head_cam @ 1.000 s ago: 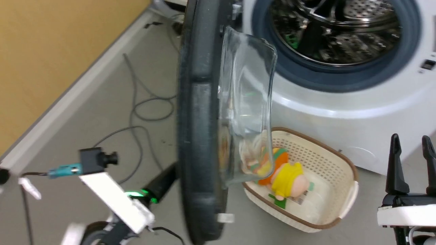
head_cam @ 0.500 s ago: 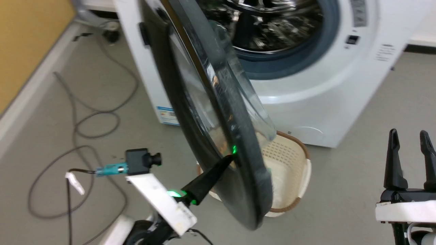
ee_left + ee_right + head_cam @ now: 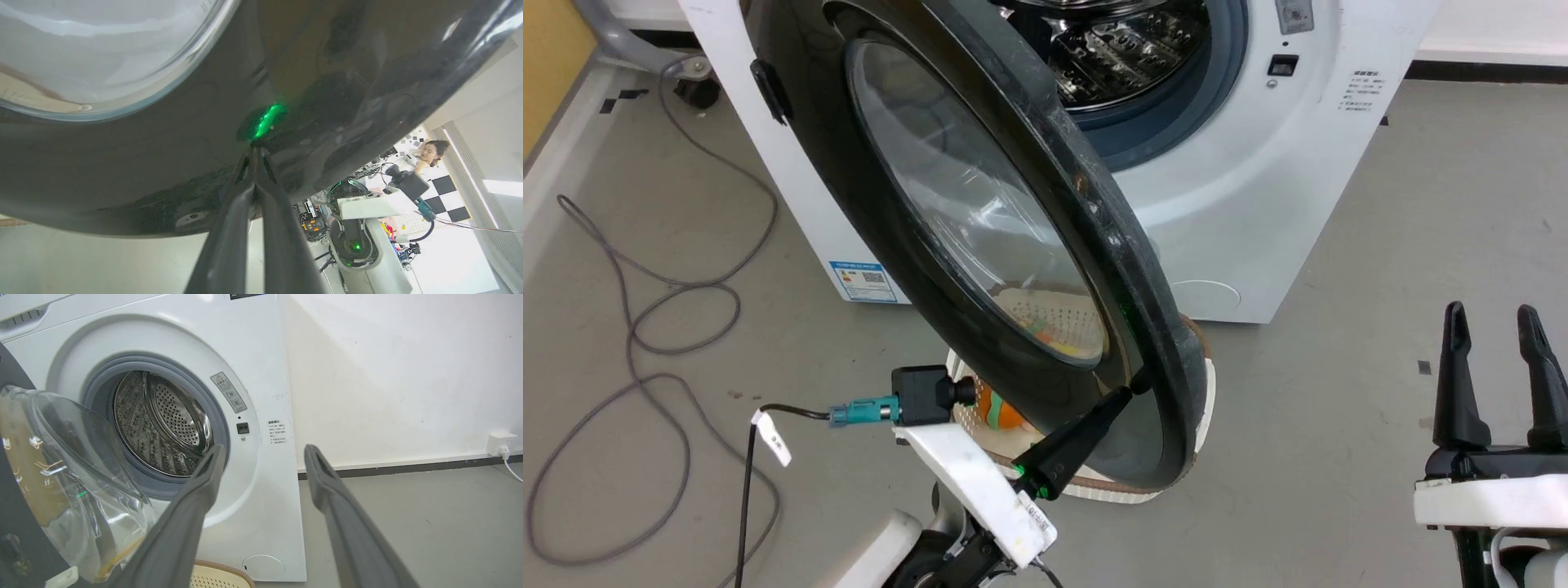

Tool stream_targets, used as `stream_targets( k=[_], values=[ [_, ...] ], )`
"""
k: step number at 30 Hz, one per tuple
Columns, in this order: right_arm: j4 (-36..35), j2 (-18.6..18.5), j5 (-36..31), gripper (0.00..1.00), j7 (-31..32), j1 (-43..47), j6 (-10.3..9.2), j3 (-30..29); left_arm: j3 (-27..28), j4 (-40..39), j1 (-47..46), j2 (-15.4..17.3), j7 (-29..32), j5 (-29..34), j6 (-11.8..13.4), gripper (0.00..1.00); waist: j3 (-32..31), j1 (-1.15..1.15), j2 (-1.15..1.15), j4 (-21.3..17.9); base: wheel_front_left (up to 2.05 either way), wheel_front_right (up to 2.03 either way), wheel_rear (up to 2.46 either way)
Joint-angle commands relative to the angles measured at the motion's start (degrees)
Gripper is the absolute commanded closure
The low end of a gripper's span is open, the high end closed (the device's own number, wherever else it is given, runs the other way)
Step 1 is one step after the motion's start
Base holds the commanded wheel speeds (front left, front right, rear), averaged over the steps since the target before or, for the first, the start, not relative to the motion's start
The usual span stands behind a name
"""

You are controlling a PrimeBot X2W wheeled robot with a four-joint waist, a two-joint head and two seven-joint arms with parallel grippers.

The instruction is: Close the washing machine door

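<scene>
Washing machine door (image 3: 964, 212) is hanging ajar, clenched left tool (image 3: 1131, 390) pressing its near rim to swing it shut.

The left gripper (image 3: 1117, 400) points up and to the right from its tilted pale forearm (image 3: 968, 490), its two dark fingers pressed together into a single tip, with a green light (image 3: 1018, 469) glowing at their base. The right gripper (image 3: 1489, 327) stands upright above its white wrist (image 3: 1490, 502) at the lower right of the head view, fingers parted with a clear gap between them.
</scene>
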Motion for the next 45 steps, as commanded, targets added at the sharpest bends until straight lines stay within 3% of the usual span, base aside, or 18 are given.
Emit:
stream_targets(
  k=[1, 4, 8, 13, 19, 22, 25, 27, 37, 38, 39, 40, 45],
  values=[
    [0.2, 0.1, 0.1, 0.0, -0.2, -0.7, 0.05, 0.0, -0.3, 0.3, -1.2, 0.5, -0.9, 0.1, -0.3, 1.0, -0.1, 0.0, 0.0, -0.1, 0.0, 0.0, 0.0],
    [0.3, 0.1, 0.2, 0.0, -0.2, -0.5, 0.05, -0.2, -0.8, 1.4, -2.0, 2.7, -5.1, 1.9, -0.3, 1.0, -0.4, 0.0, 0.0, 0.0, 0.0, 0.0, 0.0],
    [0.6, 0.1, 0.2, 0.0, -0.2, 0.1, 0.05, -0.3, 0.7, 7.7, -3.4, 6.0, -14.9, 9.3, 0.1, 1.0, -1.4, 0.0, 0.0, 0.4, 0.0, 0.0, 0.0],
    [0.9, 0.1, 0.2, 0.0, -0.2, 0.9, 0.05, -0.9, 6.1, 13.3, -5.8, 6.3, -20.6, 24.7, 8.5, 1.0, -2.5, 0.0, 0.0, 1.3, 0.0, 0.0, 0.0],
    [0.9, 0.1, 0.4, 0.0, -0.2, 1.2, 0.05, -1.0, 21.8, 5.9, -1.5, 3.3, -20.7, 47.8, 18.8, 1.0, -3.4, 0.0, 0.0, 1.9, 0.0, 0.0, 0.0],
    [1.1, 0.1, 0.6, 0.0, -0.2, 1.7, 0.05, -0.9, 27.1, 3.1, 2.8, 1.6, -20.7, 56.3, 21.8, 1.0, -4.0, 0.0, 0.0, 2.0, 0.0, 0.0, 0.0],
    [1.3, 0.1, 0.8, 0.0, -0.2, 2.2, 0.05, -1.0, 30.4, 1.7, 7.2, -0.5, -20.7, 61.8, 23.3, 1.0, -4.6, 0.0, 0.0, 2.3, 0.0, 0.0, 0.0],
    [1.6, 0.1, 0.9, 0.0, -0.2, 2.7, 0.05, -1.0, 31.8, 1.6, 9.8, -2.2, -20.7, 62.9, 22.4, 0.0, -5.0, 0.0, 0.0, 2.5, 0.0, 0.0, 0.0],
    [3.3, 0.1, -1.1, 0.0, -0.2, 4.2, 0.05, 0.9, 36.7, 2.9, 17.5, -6.8, -20.7, 68.9, 15.9, 0.0, -6.7, 0.0, 0.0, 4.2, 0.0, 0.0, 0.0],
    [3.4, 0.1, -1.8, 0.13, -0.2, 4.4, 0.05, 1.1, 36.9, 3.0, 17.7, -7.1, -20.7, 69.5, 15.2, 0.0, -6.8, 0.0, 0.0, 4.4, 0.0, 0.0, 0.0],
    [3.5, 0.1, -2.5, 0.84, -0.2, 4.3, 0.05, 1.1, 37.2, 3.0, 17.7, -7.5, -20.7, 69.9, 14.6, 0.0, -6.9, 0.0, 0.0, 4.5, 0.0, 0.0, 0.0],
    [3.5, 0.1, -2.8, 1.0, -0.2, 4.2, 0.05, 1.1, 37.6, 2.9, 17.7, -7.8, -20.7, 70.3, 14.2, 0.0, -7.0, 0.0, 0.0, 4.6, 0.0, 0.0, 0.0],
    [0.8, 0.1, -2.2, 1.0, -0.2, 0.6, 0.05, 0.5, 39.1, 2.5, 17.7, -9.1, -20.7, 72.3, 12.5, 0.0, -7.1, 0.0, 0.0, 4.8, 0.0, 0.0, 0.0]
  ],
)
